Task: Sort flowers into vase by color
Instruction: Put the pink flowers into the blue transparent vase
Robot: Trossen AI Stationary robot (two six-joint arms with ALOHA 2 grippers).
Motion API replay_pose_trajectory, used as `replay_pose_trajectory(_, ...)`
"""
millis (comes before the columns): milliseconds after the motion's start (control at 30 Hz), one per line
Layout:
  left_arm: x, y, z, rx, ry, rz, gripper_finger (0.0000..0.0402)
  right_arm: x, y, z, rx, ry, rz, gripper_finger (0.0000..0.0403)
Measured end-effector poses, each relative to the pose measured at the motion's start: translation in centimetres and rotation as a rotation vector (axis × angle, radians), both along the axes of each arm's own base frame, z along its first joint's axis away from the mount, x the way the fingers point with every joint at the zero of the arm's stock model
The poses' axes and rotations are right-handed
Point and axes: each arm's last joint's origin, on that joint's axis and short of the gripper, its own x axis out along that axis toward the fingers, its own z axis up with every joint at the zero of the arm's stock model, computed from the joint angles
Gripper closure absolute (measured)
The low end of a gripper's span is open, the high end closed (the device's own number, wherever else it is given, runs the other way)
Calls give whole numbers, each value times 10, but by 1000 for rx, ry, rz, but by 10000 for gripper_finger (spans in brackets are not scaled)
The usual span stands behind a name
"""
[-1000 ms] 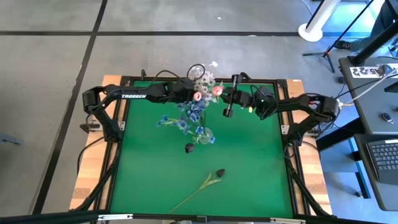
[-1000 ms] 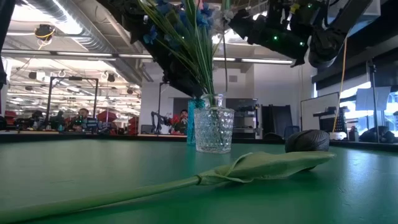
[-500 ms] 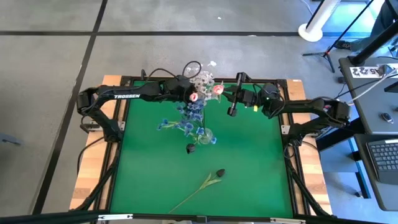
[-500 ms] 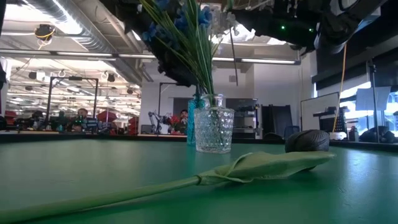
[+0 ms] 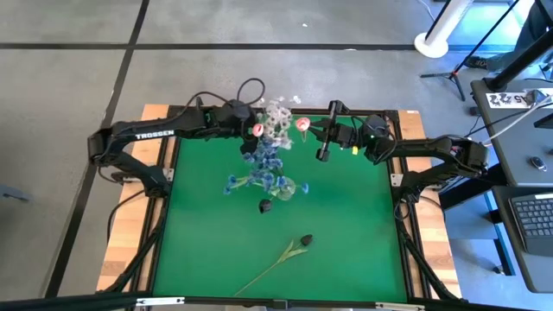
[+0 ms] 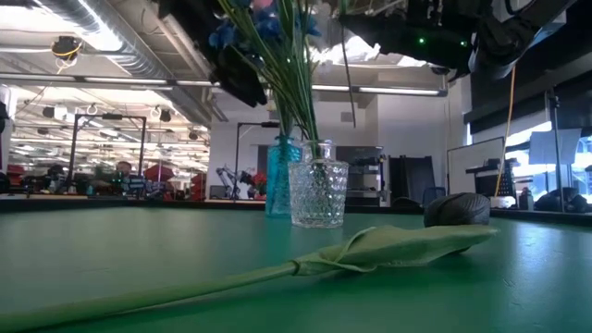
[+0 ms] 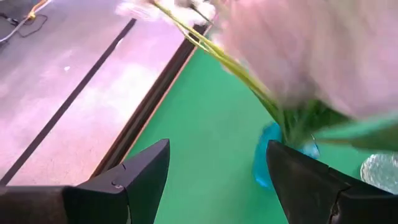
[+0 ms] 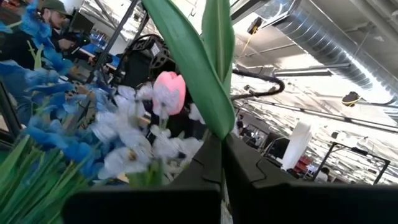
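A clear glass vase [image 6: 318, 194] and a blue vase [image 6: 280, 176] behind it stand mid-table, with green stalks rising from them. Blue blossoms [image 5: 263, 164], white blossoms [image 5: 276, 115] and a pink tulip [image 5: 257, 130] spread above them. My left gripper [image 7: 217, 168] hangs open just left of these blossoms [image 5: 251, 121]. My right gripper [image 5: 311, 130] is shut on a second pink tulip [image 5: 301, 123], right of the bunch. A near-black tulip [image 5: 304, 240] lies flat on the near part of the table. Another dark bloom [image 5: 264, 206] shows beside the clear vase. My left gripper has nothing between its fingers; whether it brushes the blossoms I cannot tell. My right gripper pinches the tulip's green leaves and stalk [image 8: 217, 124] between its two shut fingers, coming level from the table's right. The leaves rise past the fingers and the thin stalk [image 6: 346, 83] hangs below, clear of the table.
The green mat [image 5: 346, 225] has bare room right of the vases and along its left side. The lying tulip's long stalk [image 5: 259, 281] reaches toward the near edge. A black frame [image 5: 168, 173] borders the mat.
My left gripper has risen and drawn back toward the table's far left, staying open. The bunch's pink tulip and white blossoms have swung left with it. The blue vase has shifted left from behind the clear vase. My right gripper has risen slightly with its tulip.
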Motion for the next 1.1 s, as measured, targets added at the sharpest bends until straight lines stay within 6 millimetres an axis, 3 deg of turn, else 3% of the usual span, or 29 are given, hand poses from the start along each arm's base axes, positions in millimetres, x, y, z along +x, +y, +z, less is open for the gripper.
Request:
replay_pose_trajectory(233,-9,-4,8,1,-2,3,139,0,0,-1,6,13,0,403)
replay_pose_trajectory(733,-30,-9,-5,-61,221,97,139,1,-1,-2,13,18,-9,403)
replay_pose_trajectory(1100,-63,-19,13,-30,274,194,139,1,-1,-1,26,11,-34,403)
